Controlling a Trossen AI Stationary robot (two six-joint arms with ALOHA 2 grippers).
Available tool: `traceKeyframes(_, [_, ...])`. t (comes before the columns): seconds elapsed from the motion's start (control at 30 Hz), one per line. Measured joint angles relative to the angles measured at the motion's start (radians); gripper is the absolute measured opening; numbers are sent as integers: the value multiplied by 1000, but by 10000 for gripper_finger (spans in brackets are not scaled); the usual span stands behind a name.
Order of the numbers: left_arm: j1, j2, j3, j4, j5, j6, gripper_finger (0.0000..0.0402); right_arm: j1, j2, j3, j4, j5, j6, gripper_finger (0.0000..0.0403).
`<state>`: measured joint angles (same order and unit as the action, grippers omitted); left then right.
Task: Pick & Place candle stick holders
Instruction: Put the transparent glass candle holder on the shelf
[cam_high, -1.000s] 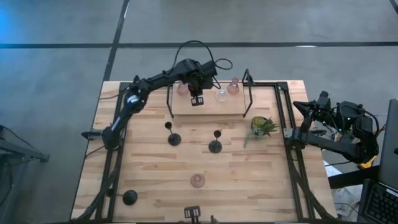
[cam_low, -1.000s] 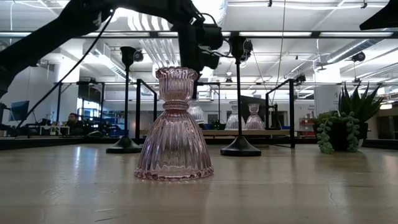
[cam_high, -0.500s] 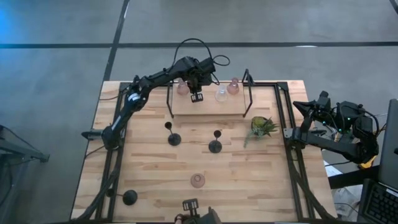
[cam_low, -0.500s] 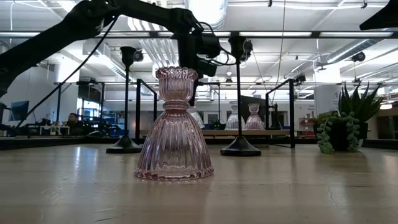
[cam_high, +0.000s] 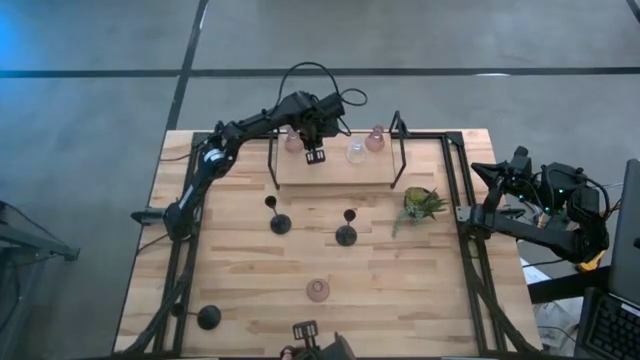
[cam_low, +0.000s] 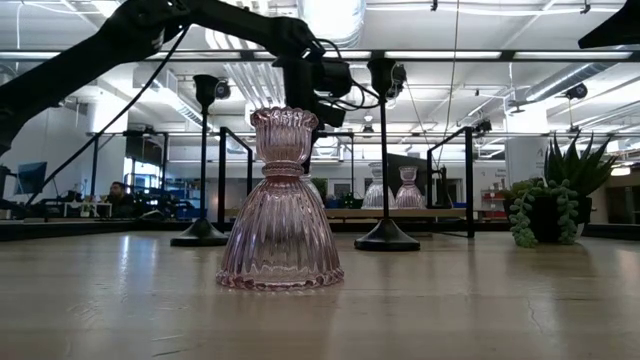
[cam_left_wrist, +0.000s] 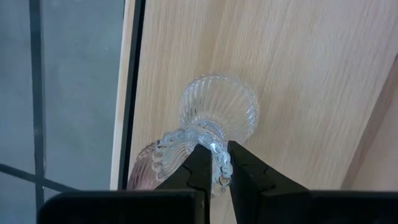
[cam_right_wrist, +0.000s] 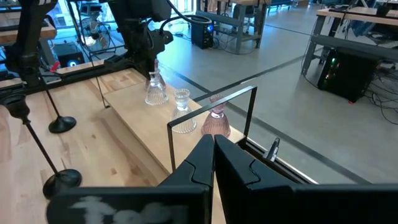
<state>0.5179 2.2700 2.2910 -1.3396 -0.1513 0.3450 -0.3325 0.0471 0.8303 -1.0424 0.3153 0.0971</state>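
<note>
My left gripper (cam_high: 315, 153) reaches over the raised wooden shelf (cam_high: 340, 172) at the table's far edge and is shut on a clear ribbed glass holder (cam_left_wrist: 217, 115), also seen in the right wrist view (cam_right_wrist: 154, 92). On the shelf stand a pink holder (cam_high: 293, 142), another clear one (cam_high: 355, 152) and a second pink one (cam_high: 375, 140). Three black holders stand on their round bases (cam_high: 278, 222), (cam_high: 345, 235), (cam_high: 208, 318). A pink holder (cam_high: 318, 290) stands near the front edge. My right gripper (cam_right_wrist: 211, 146) is shut and empty at the table's right edge. My left gripper pinches the beaded rim (cam_left_wrist: 214, 146) of the clear holder's top cup between its two fingers, coming from above and pointing down. The holder stands upright below the fingers, wide base down. Whether the base rests on the shelf or hangs just above it, I cannot tell.
A black metal frame (cam_high: 400, 150) rises around the shelf. A small green plant (cam_high: 420, 205) stands right of the middle. Black rails run along the table's left and right sides. Bare wood lies between the black holders and the front pink one.
My left gripper has moved a little toward the table's far edge over the shelf. The holders on the table have kept their places.
</note>
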Motion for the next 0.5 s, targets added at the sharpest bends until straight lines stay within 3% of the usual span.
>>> traceKeyframes(0.5, [-13,1,-2,2,33,-7,34,0,0,0,0,0,0,8])
